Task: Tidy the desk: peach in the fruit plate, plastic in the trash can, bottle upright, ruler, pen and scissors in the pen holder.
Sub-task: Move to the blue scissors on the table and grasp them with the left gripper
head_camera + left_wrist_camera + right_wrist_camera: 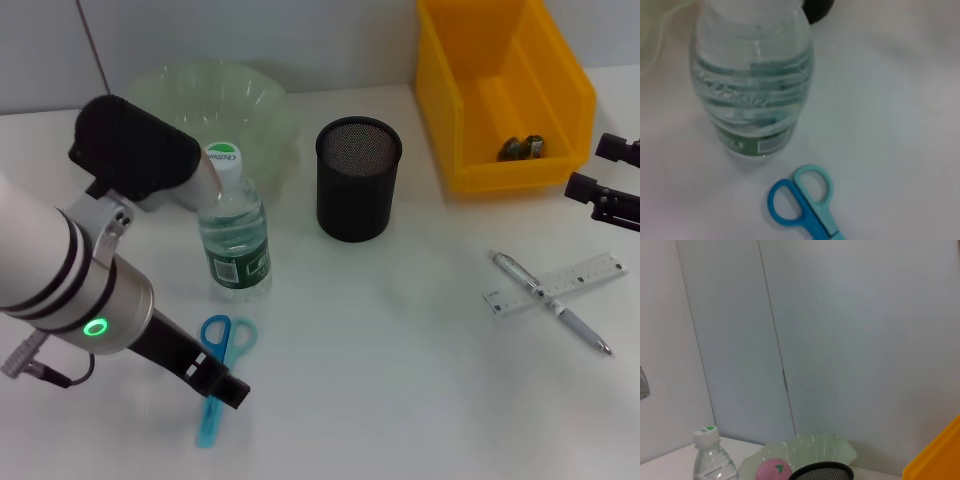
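The water bottle (pixel 235 240) stands upright with its green-and-white cap on, also seen close up as the bottle (pixel 752 85). My left gripper (pixel 207 180) is right over the scissors. Blue scissors (pixel 222 365) lie flat in front of the bottle, partly under my left arm. A pen (pixel 552 302) lies crossed over a white ruler (pixel 560 284) at the right. The black mesh pen holder (pixel 358 178) is in the middle. The peach (pixel 773 471) sits in the pale green fruit plate (pixel 250 95). Crumpled plastic (pixel 522 148) lies in the yellow trash can (pixel 500 170). My right gripper (pixel 584 166) hangs open beside the trash can.
The fruit plate is directly behind the bottle, close to my left arm. A grey wall runs behind the desk. White desk surface stretches between the pen holder, the scissors and the ruler.
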Available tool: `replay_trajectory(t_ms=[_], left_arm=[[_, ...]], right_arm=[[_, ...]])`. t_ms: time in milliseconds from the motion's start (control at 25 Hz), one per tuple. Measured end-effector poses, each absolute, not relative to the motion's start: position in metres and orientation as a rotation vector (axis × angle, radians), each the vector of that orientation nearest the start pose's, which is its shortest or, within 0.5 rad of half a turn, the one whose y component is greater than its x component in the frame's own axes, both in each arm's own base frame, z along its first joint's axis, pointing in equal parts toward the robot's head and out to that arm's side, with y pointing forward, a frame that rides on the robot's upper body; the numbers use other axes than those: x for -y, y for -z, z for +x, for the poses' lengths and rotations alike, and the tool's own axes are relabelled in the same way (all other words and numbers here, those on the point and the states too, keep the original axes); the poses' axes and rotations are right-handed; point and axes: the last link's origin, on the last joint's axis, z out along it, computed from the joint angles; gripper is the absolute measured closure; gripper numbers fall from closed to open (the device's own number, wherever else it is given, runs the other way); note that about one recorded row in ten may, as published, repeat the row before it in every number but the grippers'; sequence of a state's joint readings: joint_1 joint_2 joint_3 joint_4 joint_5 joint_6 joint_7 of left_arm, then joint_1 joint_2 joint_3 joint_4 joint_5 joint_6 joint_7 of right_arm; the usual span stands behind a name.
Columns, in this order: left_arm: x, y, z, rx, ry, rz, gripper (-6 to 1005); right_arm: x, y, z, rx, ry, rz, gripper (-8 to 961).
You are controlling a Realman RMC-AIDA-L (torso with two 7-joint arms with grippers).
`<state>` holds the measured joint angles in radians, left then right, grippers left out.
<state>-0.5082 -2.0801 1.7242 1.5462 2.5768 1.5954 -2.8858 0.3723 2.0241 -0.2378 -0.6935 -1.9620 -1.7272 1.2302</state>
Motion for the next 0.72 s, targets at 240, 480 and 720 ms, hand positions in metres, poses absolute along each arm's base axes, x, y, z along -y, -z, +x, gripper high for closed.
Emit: replay_trajectory(t_ms=[240,480,720], left_arm=[[-0.3014,0.0425,-0.1548,0.969,-0.632,-2.603,175],[-0.3023,0.0462,-0.1544,0.992,-0.603,-2.618,174],[-0.3050,0.0503,-0.1600,1.013,-0.618,-2.607,174]], right_arm=[[-0.2871,-0.0906,0.3280,-0.583,-0.873,-2.278,125],[-0.2882,-0.0908,0.3270,-0.577,-0.874,-2.281,125],[-0.2883,-0.0908,0.3258,-0.561,-0.874,-2.290,125]])
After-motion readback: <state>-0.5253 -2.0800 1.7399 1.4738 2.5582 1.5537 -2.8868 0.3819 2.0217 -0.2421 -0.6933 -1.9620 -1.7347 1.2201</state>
